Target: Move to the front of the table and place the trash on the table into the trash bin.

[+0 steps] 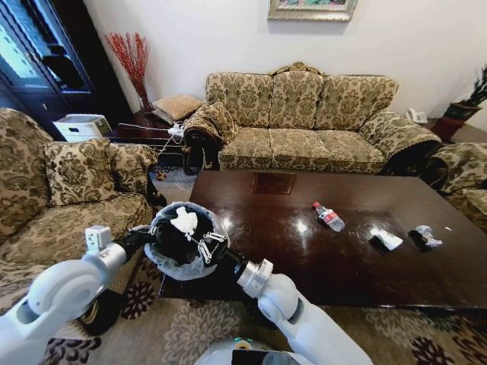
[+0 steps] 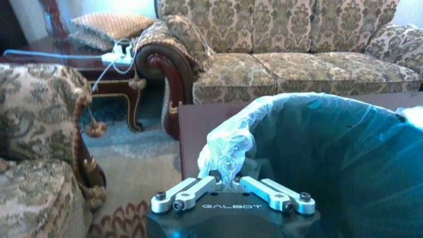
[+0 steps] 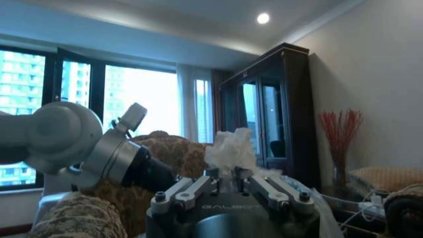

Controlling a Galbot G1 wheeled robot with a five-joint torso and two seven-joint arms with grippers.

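The trash bin (image 1: 171,255), black with a white bag over its rim, is at the near left corner of the table (image 1: 358,262). My left gripper (image 1: 146,238) (image 2: 228,184) is shut on the bag-covered rim (image 2: 225,153). My right gripper (image 1: 202,243) (image 3: 228,179) reaches over the bin's mouth, opening around a crumpled white paper wad (image 1: 185,221) (image 3: 231,148). More trash lies on the table: a small clear bottle (image 1: 329,217) with a red label, a white wrapper (image 1: 388,239) and a crinkled clear wrapper (image 1: 426,236).
A patterned sofa (image 1: 304,129) stands behind the table and an armchair (image 1: 68,198) to its left. A side table with cables (image 2: 112,49) fills the corner between them. Patterned carpet (image 1: 190,327) lies in front of the table.
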